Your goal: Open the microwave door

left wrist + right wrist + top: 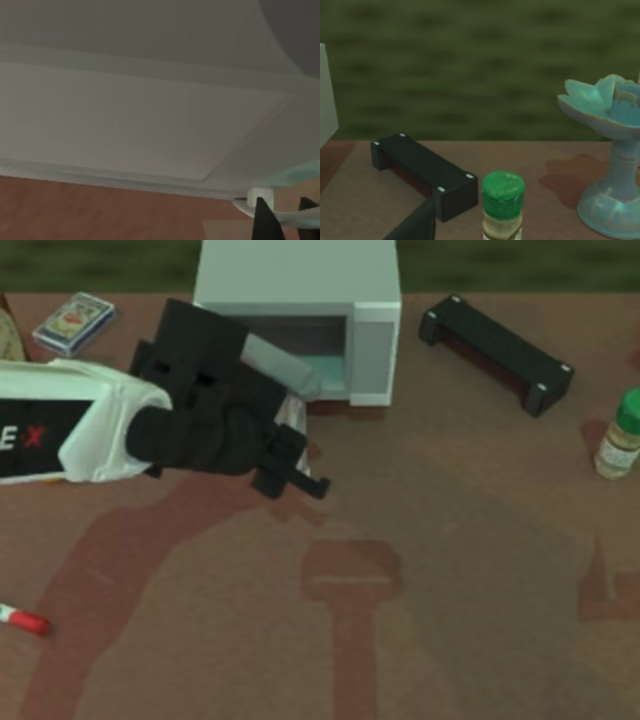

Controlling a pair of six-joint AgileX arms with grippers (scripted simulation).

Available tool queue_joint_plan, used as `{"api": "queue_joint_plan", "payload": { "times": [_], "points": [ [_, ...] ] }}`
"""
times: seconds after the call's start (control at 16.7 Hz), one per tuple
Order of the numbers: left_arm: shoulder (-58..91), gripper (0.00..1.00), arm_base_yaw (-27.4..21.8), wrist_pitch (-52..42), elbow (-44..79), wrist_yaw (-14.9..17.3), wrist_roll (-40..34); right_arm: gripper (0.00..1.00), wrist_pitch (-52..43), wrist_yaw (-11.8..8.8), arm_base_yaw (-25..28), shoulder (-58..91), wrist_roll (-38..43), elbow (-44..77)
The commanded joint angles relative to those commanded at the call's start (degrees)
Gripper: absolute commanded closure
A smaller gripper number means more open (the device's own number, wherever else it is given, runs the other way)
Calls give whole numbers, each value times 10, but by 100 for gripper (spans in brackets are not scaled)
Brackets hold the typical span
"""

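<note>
Left gripper (300, 468) sits just in front of the microwave (300, 310), at about 7 o'clock from its open mouth. Whether its fingers are spread or pinched on anything I cannot tell: the arm's black wrist hides the contact from above. In the left wrist view two dark fingertips (264, 220) show, with a pale handle bar (260, 194) right at them.

Microwave door (280, 362) is swung partway out, angled from the hinge side toward the gripper; pale teal cavity (322, 368) shows behind it. The wrist camera is filled by the door's flat panel, so the hand is close against it, likely placed to pull the free edge around its arc.

Judgement: opening is underway, not finished.

Outward: card box (73, 322) at 10 o'clock, black bracket block (495, 352) at 2 o'clock, green-capped jar (620, 435) at 3 o'clock, red marker (22, 618) at 8 o'clock.

Right arm is parked off the table's right; its camera sees a teal pedestal bowl (610, 150).
</note>
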Motion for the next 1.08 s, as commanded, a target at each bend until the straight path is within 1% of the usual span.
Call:
{"api": "queue_joint_plan", "payload": {
  "times": [0.48, 0.6, 1.08],
  "points": [
    [0, 100, 0, 0, 0, 0, 0, 0, 0, 0, 0, 0, 0, 0],
    [0, 100, -4, -1, -1, 5, -2, 0, 0, 0, 0, 0, 0, 0],
    [-12, 100, 19, -7, -13, 36, 44, 0, 0, 0, 0, 0, 0, 0]
  ]
}}
